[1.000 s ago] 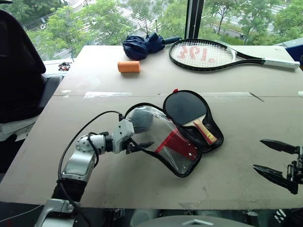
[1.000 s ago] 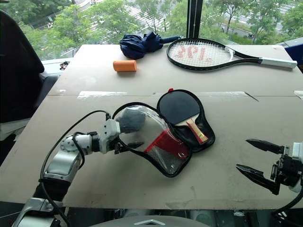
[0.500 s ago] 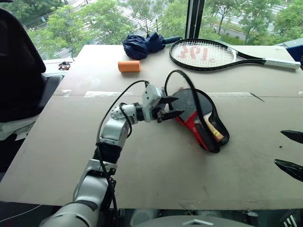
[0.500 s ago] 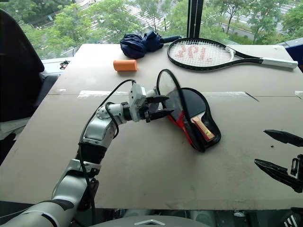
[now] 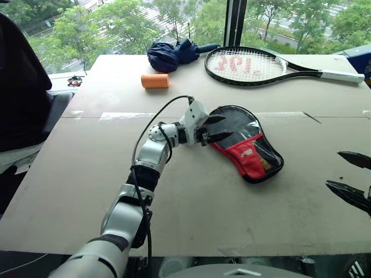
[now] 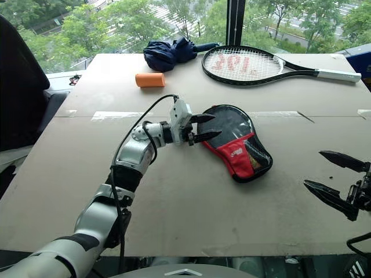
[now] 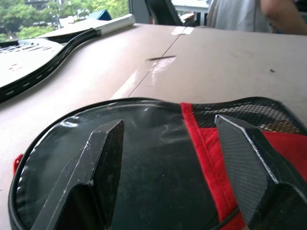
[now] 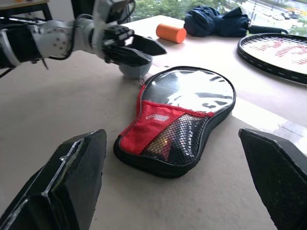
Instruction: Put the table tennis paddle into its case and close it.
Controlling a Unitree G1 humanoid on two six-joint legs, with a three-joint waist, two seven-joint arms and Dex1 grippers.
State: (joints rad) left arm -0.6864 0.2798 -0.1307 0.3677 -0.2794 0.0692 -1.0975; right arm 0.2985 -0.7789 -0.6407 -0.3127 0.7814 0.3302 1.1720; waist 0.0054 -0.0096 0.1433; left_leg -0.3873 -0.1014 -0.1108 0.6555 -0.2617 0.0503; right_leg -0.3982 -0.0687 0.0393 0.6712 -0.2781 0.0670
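The case (image 5: pixel 248 146) lies flat mid-table with its flap folded over, clear side and red panel (image 8: pixel 154 120) facing up. The table tennis paddle is inside it; a bit of its handle (image 8: pixel 165 140) shows through the mesh. My left gripper (image 5: pixel 229 126) is open, pointing right, with its fingers (image 7: pixel 96 163) hovering just over the case's round end. A grey plush charm (image 8: pixel 133 72) sits beside the case under that gripper. My right gripper (image 6: pixel 313 168) stands open near the table's right front, well apart from the case.
A large tennis racket (image 5: pixel 249 65), a folded blue umbrella (image 5: pixel 171 55) and an orange cylinder (image 5: pixel 155 81) lie at the far end of the table (image 5: pixel 191 202). A black chair (image 5: pixel 23 87) stands at the left. A person (image 7: pixel 249 14) is beyond the table.
The left gripper swept right and up, carrying the case's open flap over the paddle. The flap stood upright half a second ago and lies flat now. The right gripper edged up and to the right.
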